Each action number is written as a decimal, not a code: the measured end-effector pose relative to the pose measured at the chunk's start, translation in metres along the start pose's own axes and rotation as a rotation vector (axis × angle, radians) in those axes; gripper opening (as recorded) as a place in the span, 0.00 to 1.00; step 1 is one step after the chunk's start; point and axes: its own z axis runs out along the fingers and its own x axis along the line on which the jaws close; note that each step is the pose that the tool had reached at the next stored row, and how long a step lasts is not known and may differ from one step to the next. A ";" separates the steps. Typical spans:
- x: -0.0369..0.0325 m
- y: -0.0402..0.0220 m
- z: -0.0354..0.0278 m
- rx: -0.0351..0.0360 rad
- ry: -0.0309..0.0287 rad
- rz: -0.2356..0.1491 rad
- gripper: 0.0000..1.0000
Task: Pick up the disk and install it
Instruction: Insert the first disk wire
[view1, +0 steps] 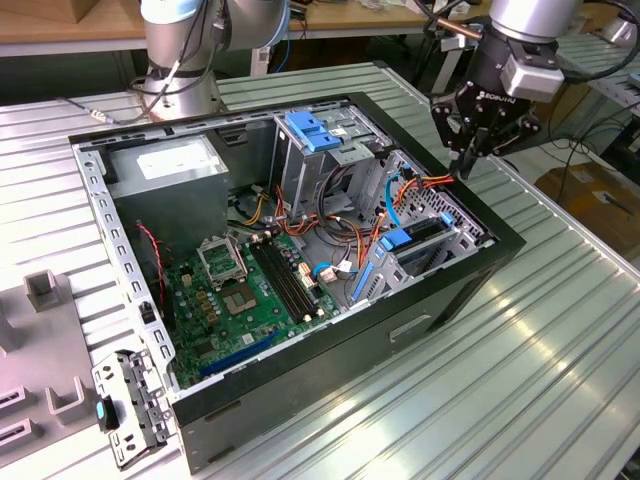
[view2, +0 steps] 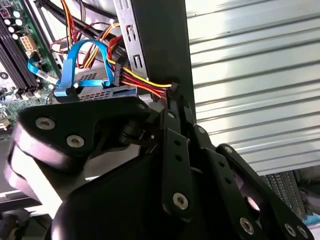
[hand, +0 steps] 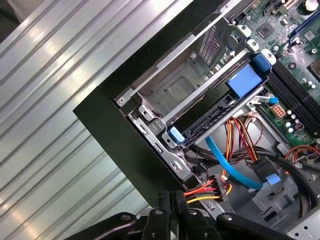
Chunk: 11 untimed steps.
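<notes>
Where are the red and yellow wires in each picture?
Exterior view: the red and yellow wires lie inside the case, right next to the gripper, toward the exterior view's right.
Second wrist view: the wires run from a black plug to the gripper's tip.
First wrist view: the wires sit just beside the gripper.
Shared landmark: the black case wall beside them.

Arm enters at upper right of the exterior view, wrist pointing down. Black hand (view1: 468, 160) hangs below it, fingers (view1: 466, 152) pressed together into one narrow tip. Arm base stands upper left.
</notes>
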 end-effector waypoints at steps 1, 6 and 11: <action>-0.0038 -0.0042 0.0020 -0.0040 0.0037 -0.002 0.29; -0.0069 -0.0070 0.0094 -0.0179 0.0162 -0.005 0.29; -0.0061 -0.0069 0.0018 -0.0216 0.0194 -0.005 0.18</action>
